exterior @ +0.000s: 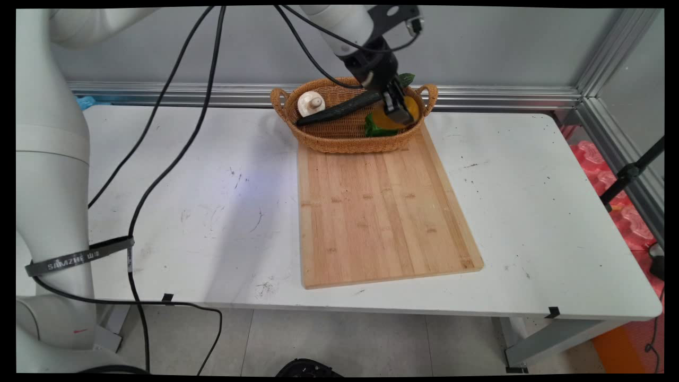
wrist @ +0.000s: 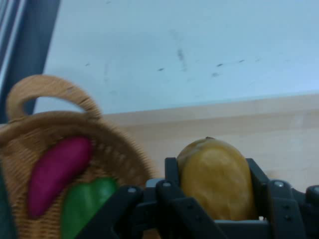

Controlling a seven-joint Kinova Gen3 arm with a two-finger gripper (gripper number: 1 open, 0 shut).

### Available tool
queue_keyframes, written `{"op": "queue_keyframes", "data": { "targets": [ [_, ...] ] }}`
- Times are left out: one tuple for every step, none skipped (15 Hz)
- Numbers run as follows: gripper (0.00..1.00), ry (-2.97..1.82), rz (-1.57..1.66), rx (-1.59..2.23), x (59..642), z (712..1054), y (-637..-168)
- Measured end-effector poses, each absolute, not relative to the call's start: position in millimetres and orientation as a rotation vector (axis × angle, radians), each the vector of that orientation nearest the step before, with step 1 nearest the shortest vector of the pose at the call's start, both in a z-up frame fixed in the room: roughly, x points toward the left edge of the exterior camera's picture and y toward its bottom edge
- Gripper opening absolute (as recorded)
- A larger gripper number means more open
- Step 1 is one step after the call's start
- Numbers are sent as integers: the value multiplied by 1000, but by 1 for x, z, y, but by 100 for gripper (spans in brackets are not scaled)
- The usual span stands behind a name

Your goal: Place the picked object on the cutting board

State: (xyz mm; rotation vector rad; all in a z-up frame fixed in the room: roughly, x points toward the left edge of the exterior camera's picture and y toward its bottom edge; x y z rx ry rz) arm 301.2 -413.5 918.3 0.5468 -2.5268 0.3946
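The wooden board (exterior: pixel 379 212) spreads just below and ahead of the pincer (exterior: pixel 395 106), with the wicker basket (exterior: pixel 347 140) beneath and beside it. The pincer is clamped on a yellow-orange fruit (wrist: pixel 215 180), which sits squarely between the fingers (wrist: pixel 172 172), its long axis running along them.

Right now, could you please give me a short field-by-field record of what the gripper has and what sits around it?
gripper: gripper shut on yellow fruit, over the basket's right end
basket: wicker basket at the far end of the cutting board
basket contents: mushroom, long dark vegetable, green pepper, purple-red vegetable
support: white table
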Motion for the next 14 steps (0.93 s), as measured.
{"op": "queue_keyframes", "data": {
  "targets": [
    [0, -2524, 387, 547, 295, 918, -406],
    [0, -2523, 378, 546, 287, 917, -398],
    [0, -2522, 371, 544, 281, 915, -389],
    [0, -2521, 362, 543, 274, 910, -379],
    [0, -2520, 357, 545, 270, 907, -372],
    [0, -2519, 347, 547, 264, 901, -363],
    [0, -2518, 338, 548, 259, 895, -354],
    [0, -2517, 331, 550, 254, 889, -346],
    [0, -2516, 323, 551, 250, 882, -337],
    [0, -2514, 315, 551, 244, 873, -329],
    [0, -2513, 310, 551, 240, 868, -324],
    [0, -2512, 307, 550, 237, 864, -320],
    [0, -2511, 303, 549, 233, 857, -314],
    [0, -2510, 299, 548, 230, 851, -310]
  ]
}}
